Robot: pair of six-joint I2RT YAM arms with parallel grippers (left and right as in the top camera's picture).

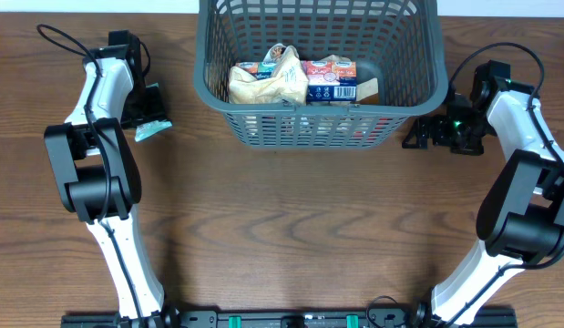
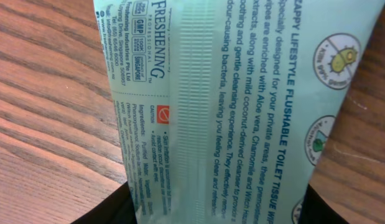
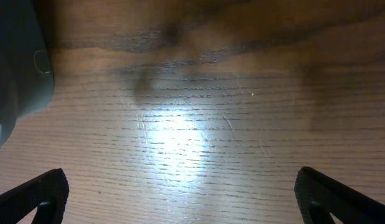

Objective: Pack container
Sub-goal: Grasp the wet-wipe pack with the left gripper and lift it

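Straddling the green wipes packet [image 2: 242, 106] on the surface [image 2: 43, 124], left jaws sit at either side of it; can't tell if they grip; right jaws wide, nothing between, over bare wood just right of the basket [image 1: 263, 128]. Basket sits far centre, upright, snack packets [image 1: 282, 77] and a carton [image 1: 334, 80] inside.

"FRESHENING" and "FLUSHABLE TOILET TISSUE" on the mint-green wipes packet [image 2: 242, 106]

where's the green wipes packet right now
In the overhead view, the wipes packet lies on the table left of the container, between the left gripper's fingers.
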